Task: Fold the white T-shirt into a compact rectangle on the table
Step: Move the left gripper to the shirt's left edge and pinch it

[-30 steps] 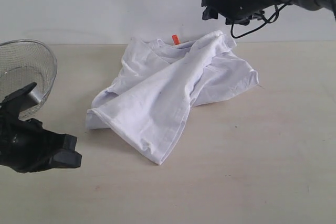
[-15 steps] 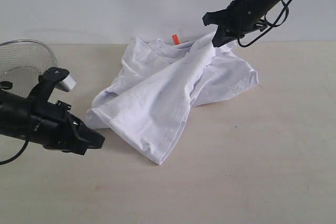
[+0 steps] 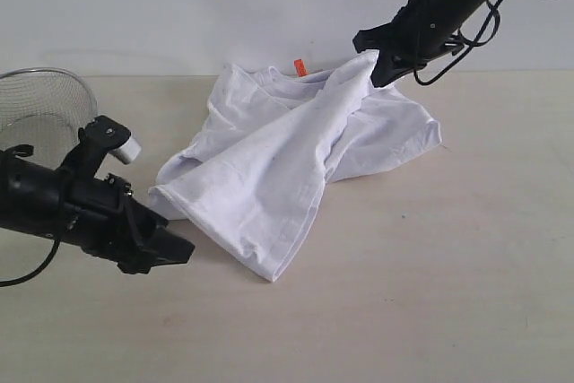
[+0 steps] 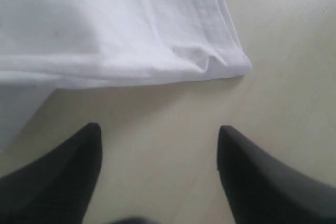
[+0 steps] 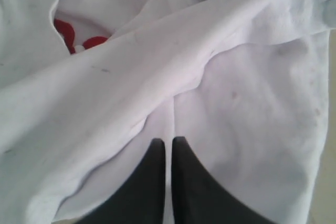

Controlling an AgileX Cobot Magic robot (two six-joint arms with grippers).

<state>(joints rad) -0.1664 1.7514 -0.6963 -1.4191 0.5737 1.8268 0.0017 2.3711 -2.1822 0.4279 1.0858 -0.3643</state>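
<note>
Starting left, we see a wire basket [image 3: 54, 105], then our left gripper [image 3: 179, 248] spread wide and empty just beside the hem of the white T-shirt [image 3: 278, 159], crumpled on the table [image 3: 448, 266]; our right gripper [image 3: 381, 65] pinches its raised far fold.

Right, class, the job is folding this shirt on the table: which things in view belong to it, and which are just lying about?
Belong to the job:
white T-shirt
table
left gripper, open
right gripper, shut on the shirt

Just lying about:
wire-mesh basket
</note>
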